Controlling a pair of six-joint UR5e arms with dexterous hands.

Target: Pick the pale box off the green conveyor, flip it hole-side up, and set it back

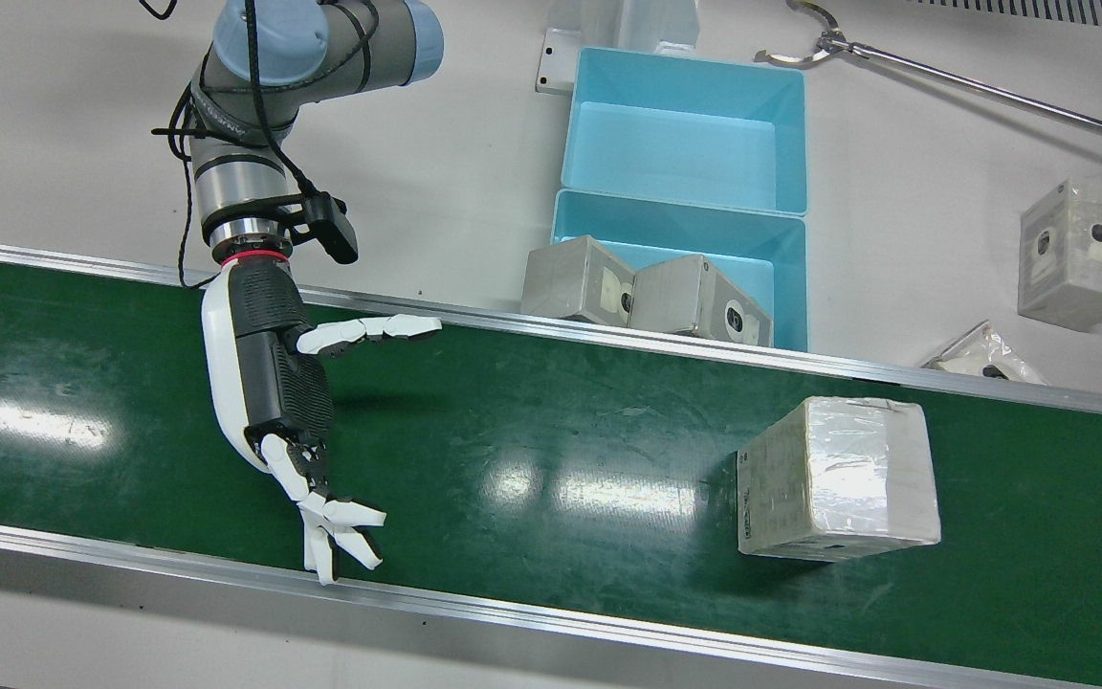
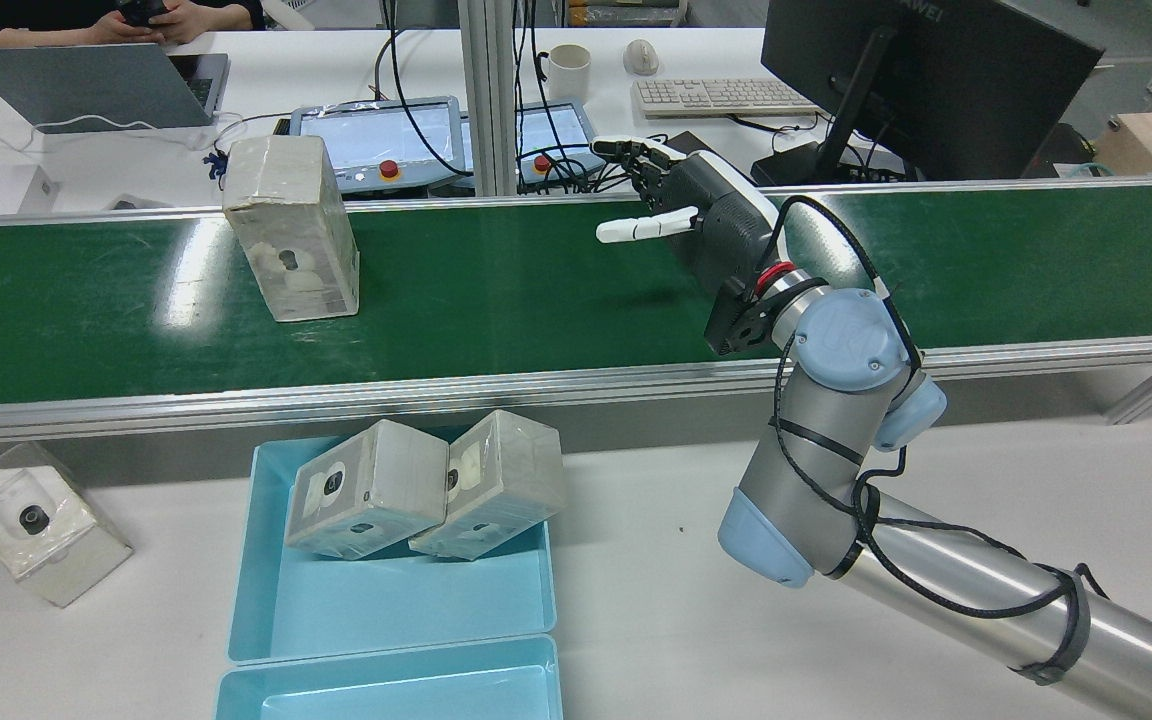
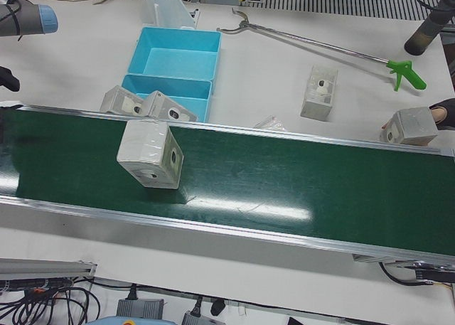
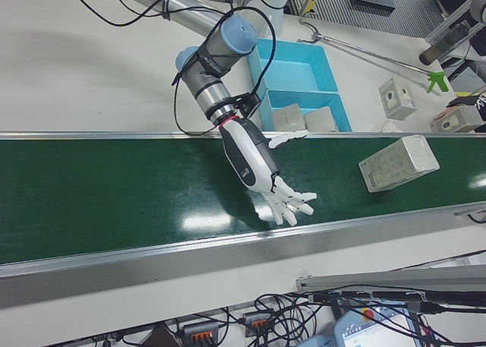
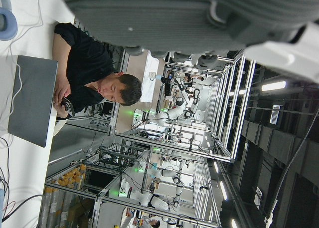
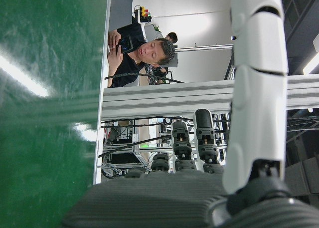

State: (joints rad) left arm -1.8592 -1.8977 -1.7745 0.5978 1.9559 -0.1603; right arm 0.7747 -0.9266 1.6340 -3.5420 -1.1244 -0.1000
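The pale box (image 1: 838, 478) stands on the green conveyor (image 1: 551, 431), wrapped in clear film. Its hole side faces sideways, toward the robot, as the rear view (image 2: 291, 230) shows. It also shows in the left-front view (image 3: 149, 154) and the right-front view (image 4: 399, 163). My right hand (image 1: 293, 402) hovers over the belt, open and empty, fingers spread, far along the belt from the box; it shows in the rear view (image 2: 706, 215) too. Of my left hand only the dark palm, fingertips and white thumb show, in its own camera.
Two blue bins (image 1: 685, 144) stand behind the belt, the nearer one holding two pale boxes (image 1: 589, 282). Another box (image 1: 1077, 254), a bit of plastic wrap (image 1: 986, 359) and a long grabber tool (image 1: 972, 86) lie on the white table. A person's hand holds a box (image 3: 416, 126) at the belt's far end.
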